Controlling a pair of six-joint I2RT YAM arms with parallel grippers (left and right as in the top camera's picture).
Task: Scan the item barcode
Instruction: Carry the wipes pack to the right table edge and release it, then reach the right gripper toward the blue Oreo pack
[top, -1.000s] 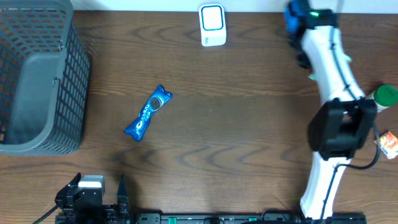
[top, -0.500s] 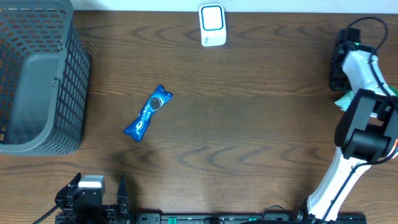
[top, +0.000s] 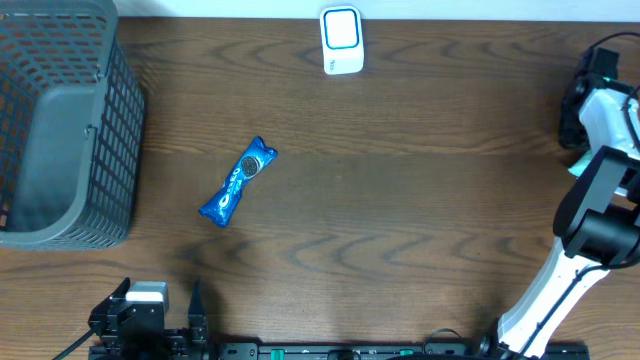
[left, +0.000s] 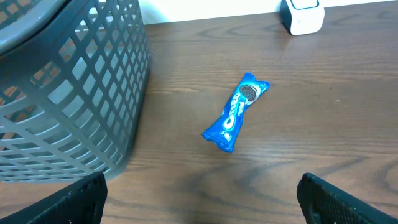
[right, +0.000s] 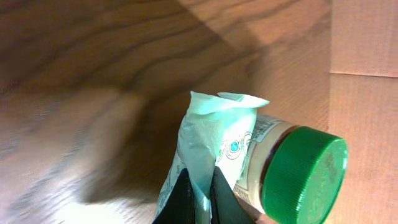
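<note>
The right gripper (right: 199, 199) is clamped on the pale green packet (right: 211, 143), which extends toward 12 o'clock from its fingertips, with the green-lidded jar (right: 301, 180) at the packet's 4 o'clock; the left gripper (left: 208, 202) stands open.

A grey mesh basket (top: 108, 150) is placed at the left edge of the dark wooden table (top: 420, 210). In the right wrist view, a green-lidded jar (right: 298, 177) is seen just beside brown cardboard (right: 364, 124).
</note>
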